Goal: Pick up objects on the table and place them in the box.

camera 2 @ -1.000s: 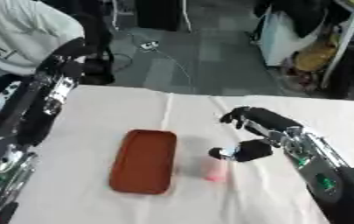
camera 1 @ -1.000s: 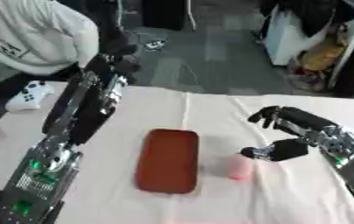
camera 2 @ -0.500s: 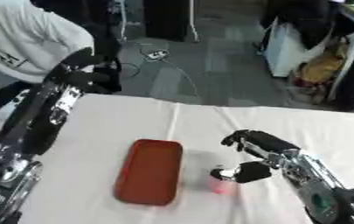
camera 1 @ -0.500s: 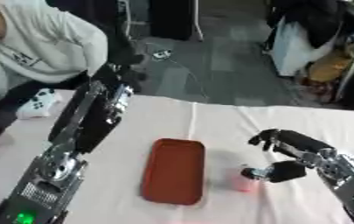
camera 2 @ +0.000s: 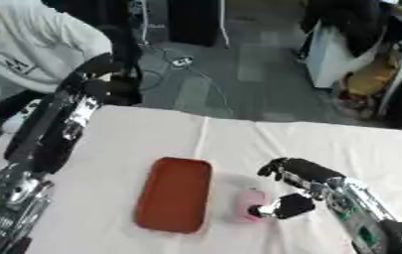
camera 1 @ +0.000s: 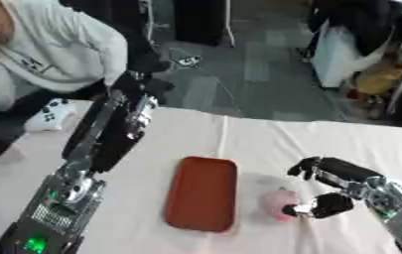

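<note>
Closing in since a second ago, the right hand (camera 2: 293, 191) is now touching the pink object (camera 2: 249, 205) with its thumb, fingers curving wide above it. That object is lying on the white table (camera 2: 238, 144) just beside the red tray (camera 2: 174, 193). Whether the left hand (camera 1: 141, 85), raised at the left of the table, is spread or curled, I cannot tell.

The pink object (camera 2: 251, 204) right of the red tray (camera 2: 174, 193) is too blurred to identify. The right hand (camera 2: 295, 188) beside it has its forearm cut off at the lower right corner. The left hand's (camera 1: 139, 67) fingers are indistinct.
</note>
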Robot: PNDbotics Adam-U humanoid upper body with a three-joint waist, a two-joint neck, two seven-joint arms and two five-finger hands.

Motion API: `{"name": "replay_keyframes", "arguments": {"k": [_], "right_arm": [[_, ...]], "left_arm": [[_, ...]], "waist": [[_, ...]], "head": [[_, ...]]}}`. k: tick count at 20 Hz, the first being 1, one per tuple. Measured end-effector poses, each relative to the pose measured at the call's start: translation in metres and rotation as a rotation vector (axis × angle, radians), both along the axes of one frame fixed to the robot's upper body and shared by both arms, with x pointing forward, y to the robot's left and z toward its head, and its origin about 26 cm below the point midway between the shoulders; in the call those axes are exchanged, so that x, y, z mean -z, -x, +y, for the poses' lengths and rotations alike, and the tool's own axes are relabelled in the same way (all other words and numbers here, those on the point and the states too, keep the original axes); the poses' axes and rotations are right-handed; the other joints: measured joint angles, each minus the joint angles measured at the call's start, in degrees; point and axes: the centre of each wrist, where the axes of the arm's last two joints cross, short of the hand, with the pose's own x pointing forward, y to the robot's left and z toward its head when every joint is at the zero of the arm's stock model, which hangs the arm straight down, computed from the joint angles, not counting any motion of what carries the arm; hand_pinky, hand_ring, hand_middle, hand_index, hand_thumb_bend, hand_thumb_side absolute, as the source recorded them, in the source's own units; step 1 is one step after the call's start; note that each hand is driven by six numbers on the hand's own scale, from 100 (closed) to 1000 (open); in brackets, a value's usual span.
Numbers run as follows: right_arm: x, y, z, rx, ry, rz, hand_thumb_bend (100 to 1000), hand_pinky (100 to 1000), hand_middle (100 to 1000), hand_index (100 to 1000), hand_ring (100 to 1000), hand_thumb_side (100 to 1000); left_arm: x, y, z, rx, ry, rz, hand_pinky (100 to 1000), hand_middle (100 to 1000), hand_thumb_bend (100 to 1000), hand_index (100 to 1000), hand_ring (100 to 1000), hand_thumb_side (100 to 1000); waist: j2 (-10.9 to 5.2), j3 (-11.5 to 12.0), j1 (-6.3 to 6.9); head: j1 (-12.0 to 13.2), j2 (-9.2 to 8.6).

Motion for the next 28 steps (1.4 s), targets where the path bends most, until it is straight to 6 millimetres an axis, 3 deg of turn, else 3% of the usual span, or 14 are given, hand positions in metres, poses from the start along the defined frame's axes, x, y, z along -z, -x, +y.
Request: {"name": "replay_keyframes", "arguments": {"k": [13,28], "right_arm": [[0.012,-0.006,-0.010,-0.010,0.077,-0.008,640,751,773,858,761,585],[0.031,-0.016,0.012,-0.014,0.047,-0.004,591,737,765,854,750,613]], "left_arm": [[0.000,0.000,0.000,0.001,-0.001,0.001,737,886,100,993,750,799],[-0.002,-0.001,-0.001,0.009,-0.005,-0.004,738,887,100,994,751,799]], "waist": [[0.00,-0.1,0.01],[0.20,0.3,0.09]], "head": [[0.0,0.01],[0.0,0.45]]}}
